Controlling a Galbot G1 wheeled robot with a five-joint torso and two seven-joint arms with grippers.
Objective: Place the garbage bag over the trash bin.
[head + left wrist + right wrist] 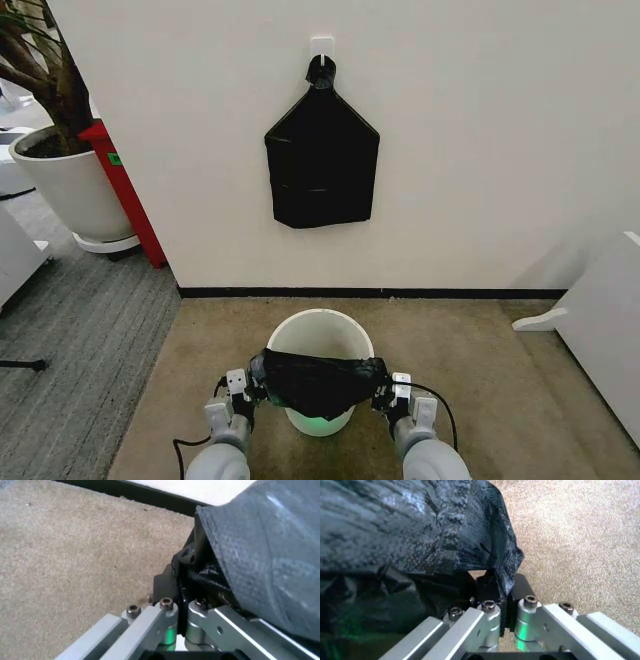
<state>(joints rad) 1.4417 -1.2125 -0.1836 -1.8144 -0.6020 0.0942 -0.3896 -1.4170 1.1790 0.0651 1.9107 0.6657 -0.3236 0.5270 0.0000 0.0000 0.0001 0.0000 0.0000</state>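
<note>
Bag: crinkly glossy black plastic garbage bag (318, 382) stretched between both grippers, over the near rim of the round white plastic trash bin (318, 336).
Left gripper (252, 385): clamped on the bag's left edge.
Right gripper (384, 392): clamped on its right edge.
Bin: on beige carpet (470, 380).

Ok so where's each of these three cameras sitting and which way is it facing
Head view: from the robot's head, facing forward and down at the bin by the wall; both arms show, left hand and right hand stretching the bag in front of the bin.
Left wrist view: on the left wrist, looking along the left hand clamped on the bag, carpet beyond.
Right wrist view: on the right wrist, looking along the right hand clamped on the bag.
All three share the bag and carpet.
</note>
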